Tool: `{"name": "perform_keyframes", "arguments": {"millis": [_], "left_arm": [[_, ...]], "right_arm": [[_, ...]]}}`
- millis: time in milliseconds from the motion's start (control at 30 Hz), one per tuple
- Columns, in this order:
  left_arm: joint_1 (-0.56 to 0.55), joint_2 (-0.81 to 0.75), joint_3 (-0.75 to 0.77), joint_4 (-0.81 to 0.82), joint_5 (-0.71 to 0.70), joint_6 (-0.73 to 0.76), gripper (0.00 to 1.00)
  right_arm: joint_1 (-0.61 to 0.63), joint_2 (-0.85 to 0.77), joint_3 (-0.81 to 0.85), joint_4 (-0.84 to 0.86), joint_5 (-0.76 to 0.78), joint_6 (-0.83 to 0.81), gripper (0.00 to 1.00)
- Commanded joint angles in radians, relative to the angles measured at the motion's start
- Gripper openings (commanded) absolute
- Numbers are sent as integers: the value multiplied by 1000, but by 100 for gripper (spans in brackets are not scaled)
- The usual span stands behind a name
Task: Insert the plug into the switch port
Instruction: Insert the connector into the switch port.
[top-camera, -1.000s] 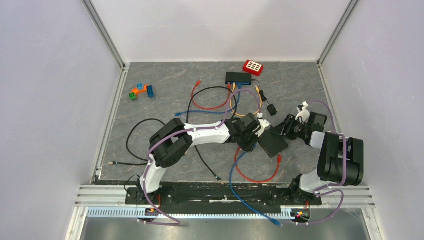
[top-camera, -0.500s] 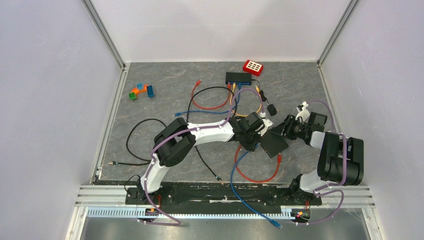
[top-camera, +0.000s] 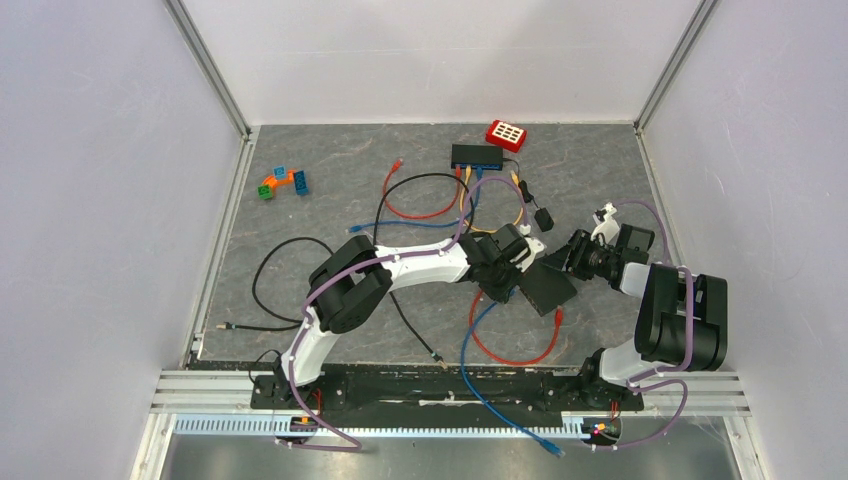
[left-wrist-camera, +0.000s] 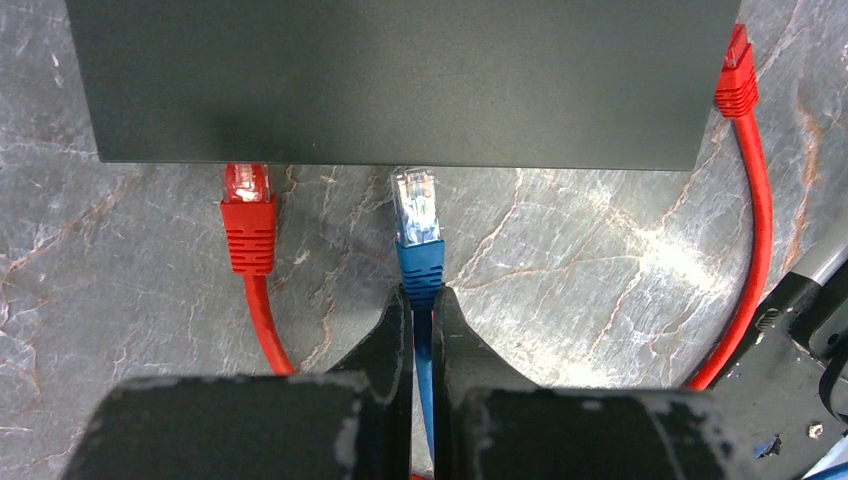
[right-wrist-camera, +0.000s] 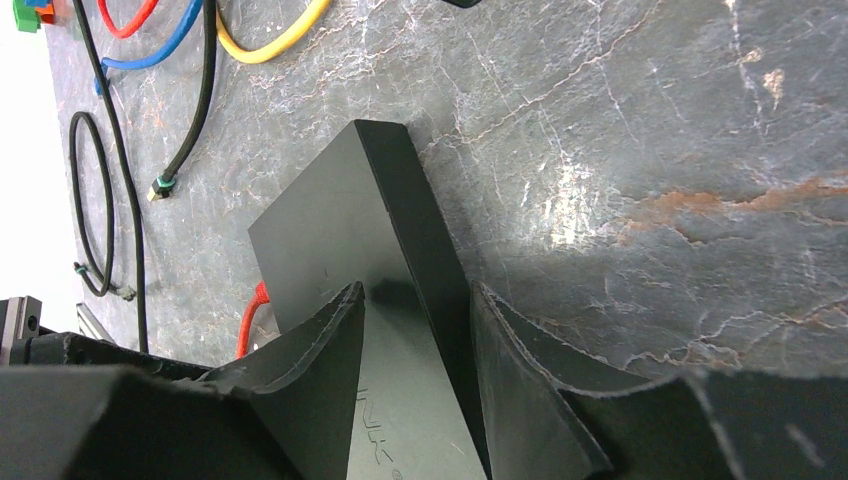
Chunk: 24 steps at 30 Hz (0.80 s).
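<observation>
Left gripper (left-wrist-camera: 422, 300) pinches the blue cable (left-wrist-camera: 425, 395) behind its plug (left-wrist-camera: 417, 225), whose tip meets the switch (left-wrist-camera: 400, 80) edge, ports hidden; right gripper (right-wrist-camera: 417, 298) straddles the switch's end.

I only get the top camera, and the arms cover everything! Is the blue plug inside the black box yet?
Observer: Not yet. The left wrist view shows the blue plug with its clear tip just at the edge of the black switch, and the rest of the plug out in the open.
Operator: Who's holding it?
Observer: The left fingers are pinched shut on the blue cable right behind the plug.
Operator: Will the box slide away when it pushes?
Observer: It might. In the right wrist view the right fingers sit on both sides of the switch, not yet clamping it.
</observation>
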Motion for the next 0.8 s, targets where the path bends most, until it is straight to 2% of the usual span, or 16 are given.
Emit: {"name": "perform_keyframes", "arguments": {"millis": [0, 200, 767], "left_arm": [[9, 49, 24, -119, -52, -41, 2], [9, 47, 10, -57, -1, 1, 2], [11, 36, -31, 17, -38, 14, 2]], "right_arm": [[6, 30, -10, -113, 41, -31, 46], [7, 34, -14, -111, 22, -34, 46], [6, 39, -33, -109, 19, -45, 46]]}}
